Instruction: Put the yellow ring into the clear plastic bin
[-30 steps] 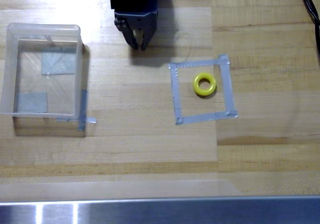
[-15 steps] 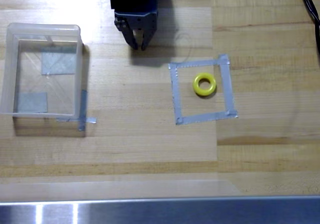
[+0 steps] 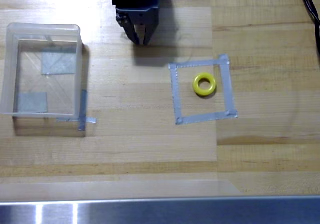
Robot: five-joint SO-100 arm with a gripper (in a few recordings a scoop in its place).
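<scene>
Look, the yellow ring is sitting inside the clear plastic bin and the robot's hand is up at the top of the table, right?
Not quite. In the overhead view the yellow ring sits inside the grey tape square on the table, not in the clear plastic bin, which stands well off to the left. The hand is indeed up at the top of the table.

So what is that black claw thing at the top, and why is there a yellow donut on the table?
You are looking straight down at a wooden table from a camera above. The black claw is a robot arm's gripper, with two fingers close together and nothing between them. The yellow ring is a small toy lying flat inside a square of grey tape. On the left stands a clear plastic bin. The robot's job is to put the ring in that bin.
</scene>
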